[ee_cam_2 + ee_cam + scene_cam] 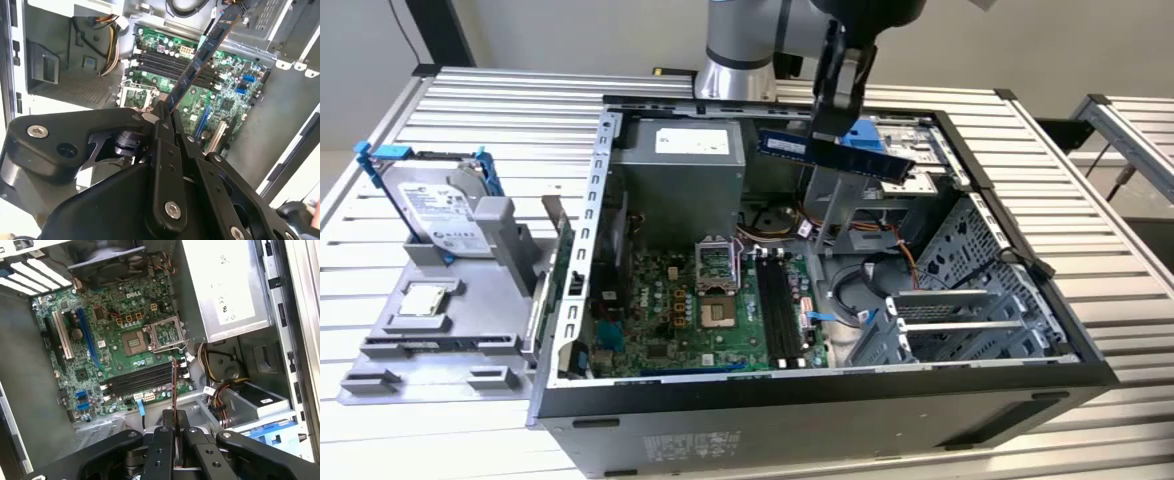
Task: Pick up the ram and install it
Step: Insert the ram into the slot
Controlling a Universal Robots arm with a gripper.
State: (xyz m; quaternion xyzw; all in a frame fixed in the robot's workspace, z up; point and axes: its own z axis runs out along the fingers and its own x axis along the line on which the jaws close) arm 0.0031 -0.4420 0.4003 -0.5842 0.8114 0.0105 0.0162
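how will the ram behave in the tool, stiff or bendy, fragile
Probably stiff: the ram runs straight from the tool without sagging. Likely light, being card-thin edge-on in the first wrist view. Possibly fragile: bare board.

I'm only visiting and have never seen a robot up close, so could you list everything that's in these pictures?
ram: one, dark, held in the air over the open computer case.
computer case: one, black and grey, side open, on the table.
motherboard: one, green, on the case floor.
power supply: one, silver-grey, inside the case.
hard drive: one, silver in a blue frame, standing on the tray.
chip: one, small, square, silver, on the same tray.
tray: one, grey, at the exterior view's left of the case.
table: one, slatted metal.
arm: one, silver-grey, above the case.
fingers: black, shut on the ram.
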